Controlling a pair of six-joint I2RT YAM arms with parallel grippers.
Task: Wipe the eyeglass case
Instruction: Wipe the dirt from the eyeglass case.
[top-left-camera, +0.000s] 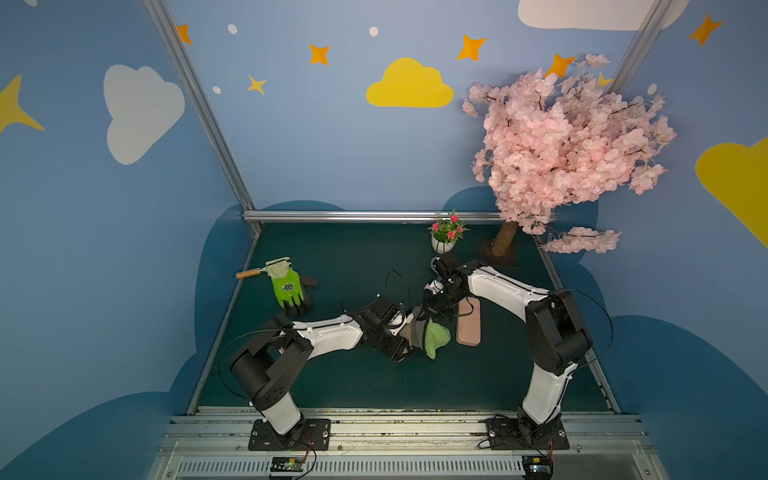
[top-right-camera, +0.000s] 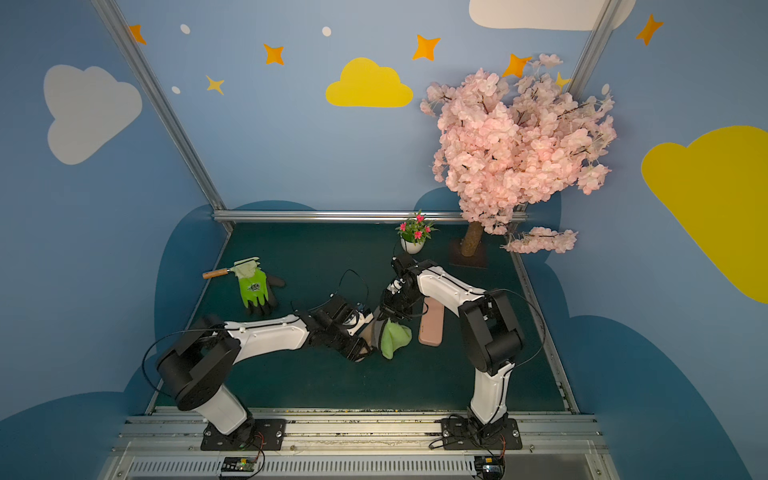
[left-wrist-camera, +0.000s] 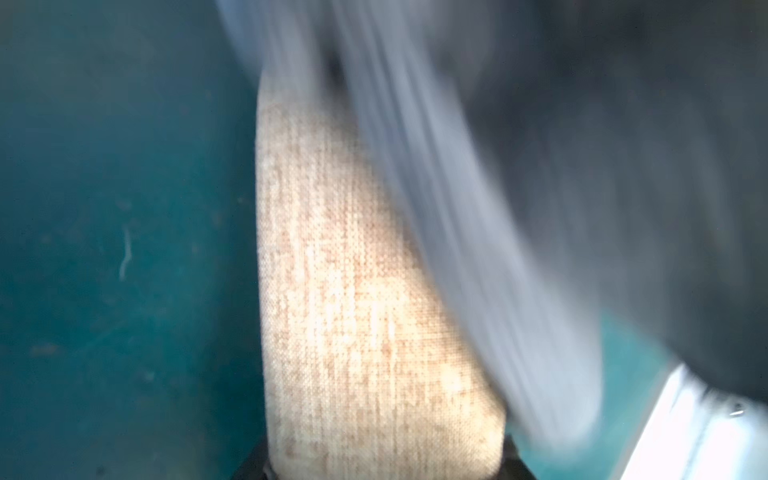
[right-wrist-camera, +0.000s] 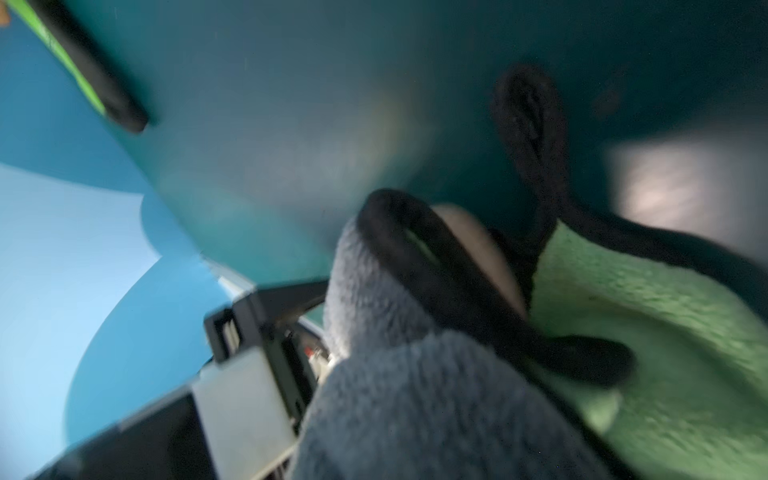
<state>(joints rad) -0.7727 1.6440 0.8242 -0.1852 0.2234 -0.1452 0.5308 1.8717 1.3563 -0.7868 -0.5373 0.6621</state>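
L gripper (top-left-camera: 405, 337) is clamped on the beige eyeglass case (left-wrist-camera: 365, 291), mid-table, just left of a pink pouch (top-left-camera: 468, 322). R gripper (top-left-camera: 433, 311) is pinched shut on the green-grey cloth (top-left-camera: 437, 338), draped over the case's right end. Wrist views are blurry, so prob. mid-wipe; most of the case is left to do.

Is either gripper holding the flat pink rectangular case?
No, the flat pink rectangular case lies on the dark green mat, beside the green-and-grey cloth that the right gripper holds.

Blue walls (top-left-camera: 332, 145) painted with clouds (top-left-camera: 409, 85) and stars (top-left-camera: 319, 54) — dark green floor (top-left-camera: 353, 386).
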